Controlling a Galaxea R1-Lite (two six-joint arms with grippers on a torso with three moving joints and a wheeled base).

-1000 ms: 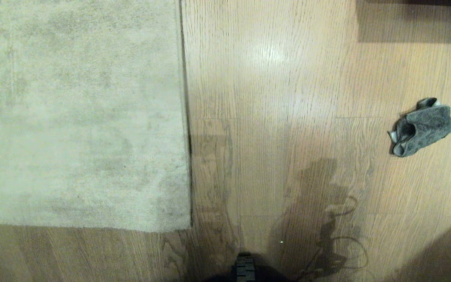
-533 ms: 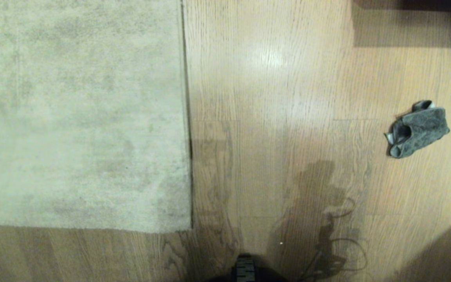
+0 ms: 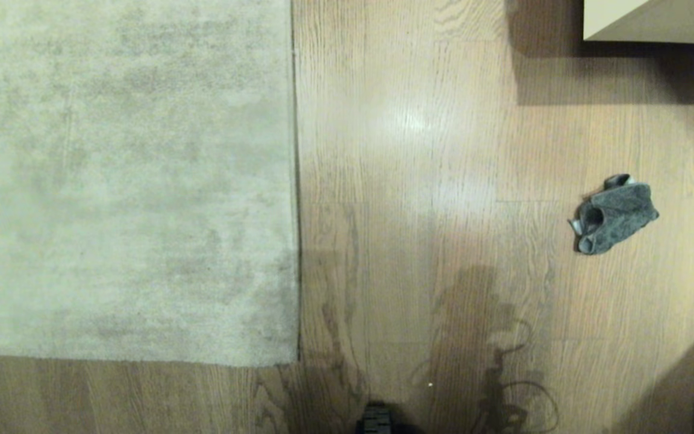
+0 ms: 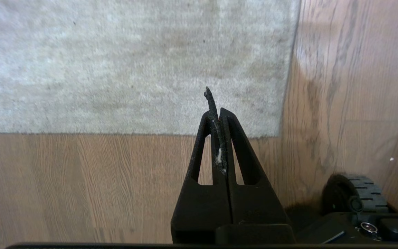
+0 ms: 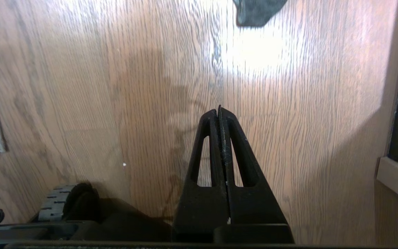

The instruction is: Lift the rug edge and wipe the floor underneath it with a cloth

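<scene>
Since the earlier frame the whole scene had slid as the head camera tilted, not the objects. The cloth [image 3: 615, 214] lay crumpled on the floor [image 3: 443, 181] on the robot's right, nearer the right gripper [image 5: 219, 110]; the rug edge [image 3: 296, 181] ran front-to-back nearer the left gripper [image 4: 216, 112]. Both jaws were clenched, empty.

Rug edge [image 3: 296, 181] flat (corner near) — cloth [image 3: 615, 214] well apart.
</scene>
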